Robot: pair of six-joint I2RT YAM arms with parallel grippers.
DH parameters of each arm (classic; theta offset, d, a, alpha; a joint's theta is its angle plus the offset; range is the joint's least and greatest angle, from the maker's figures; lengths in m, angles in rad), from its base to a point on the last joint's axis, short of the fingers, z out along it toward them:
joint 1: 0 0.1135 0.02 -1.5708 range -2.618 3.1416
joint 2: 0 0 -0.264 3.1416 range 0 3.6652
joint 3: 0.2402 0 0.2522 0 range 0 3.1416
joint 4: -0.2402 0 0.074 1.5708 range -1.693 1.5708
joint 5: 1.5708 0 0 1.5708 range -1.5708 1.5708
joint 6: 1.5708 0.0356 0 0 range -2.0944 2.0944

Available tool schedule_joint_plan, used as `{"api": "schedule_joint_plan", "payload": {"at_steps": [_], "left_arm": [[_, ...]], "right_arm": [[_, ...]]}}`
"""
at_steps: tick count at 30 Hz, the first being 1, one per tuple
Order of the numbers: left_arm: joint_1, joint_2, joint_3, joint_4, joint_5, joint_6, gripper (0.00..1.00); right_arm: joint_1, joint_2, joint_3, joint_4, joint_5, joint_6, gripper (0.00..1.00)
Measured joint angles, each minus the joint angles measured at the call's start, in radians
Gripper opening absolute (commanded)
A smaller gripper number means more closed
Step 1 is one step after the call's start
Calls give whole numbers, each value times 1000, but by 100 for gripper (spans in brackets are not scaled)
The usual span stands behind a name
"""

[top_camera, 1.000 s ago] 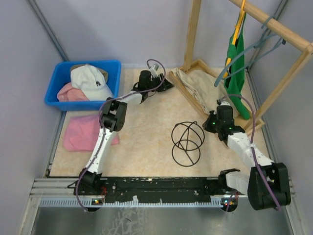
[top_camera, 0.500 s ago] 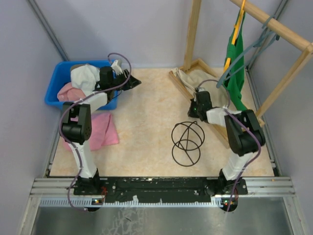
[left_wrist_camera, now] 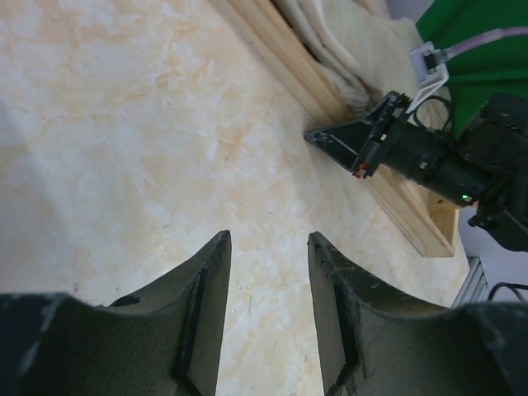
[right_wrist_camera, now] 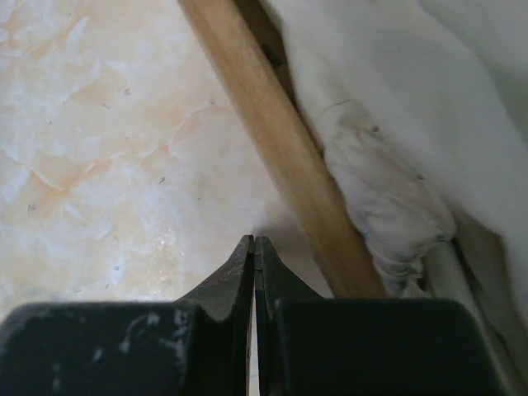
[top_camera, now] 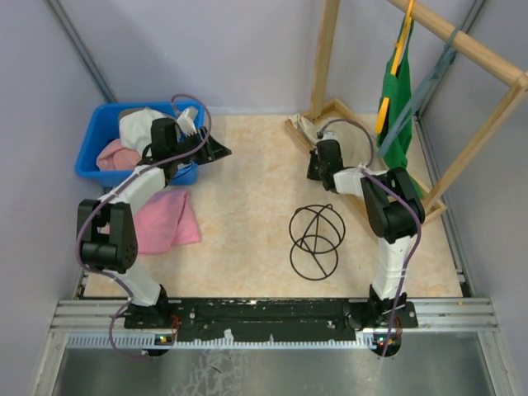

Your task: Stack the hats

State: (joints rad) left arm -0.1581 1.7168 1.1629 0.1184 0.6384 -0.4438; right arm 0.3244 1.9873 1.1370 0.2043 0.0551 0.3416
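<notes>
At your ten o'clock sits the blue plastic bin (top_camera: 97, 132), the white fabric cap (top_camera: 139, 128) in it with the pink fabric cap (top_camera: 111, 155) beside it (on its seven-o'clock side). The flat pink cloth (top_camera: 165, 221) lies just before the bin. The black wire loops (top_camera: 316, 240) lie right of centre. The wooden rack (top_camera: 324, 58) stands at two o'clock, the beige garment (right_wrist_camera: 412, 99) on its base.
</notes>
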Motion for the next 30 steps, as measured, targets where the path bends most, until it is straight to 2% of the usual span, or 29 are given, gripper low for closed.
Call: {"api": "schedule_joint_plan", "payload": {"at_steps": [7,11,24,30], "left_arm": [[10,-95,-4,-16,31,-3,48],[9,-95,-4,-37,44,-9,48],[9,-102,-4,-53,49,-13,48],[9,-128,-4,-58,50,-11,48]], "right_arm": [[-46,0,0,-4,-47,45,0],[-46,12,47,-81,-45,57,0],[-46,264,559,-504,-103,83,0],[-48,328,692,-623,-126,118,0]]}}
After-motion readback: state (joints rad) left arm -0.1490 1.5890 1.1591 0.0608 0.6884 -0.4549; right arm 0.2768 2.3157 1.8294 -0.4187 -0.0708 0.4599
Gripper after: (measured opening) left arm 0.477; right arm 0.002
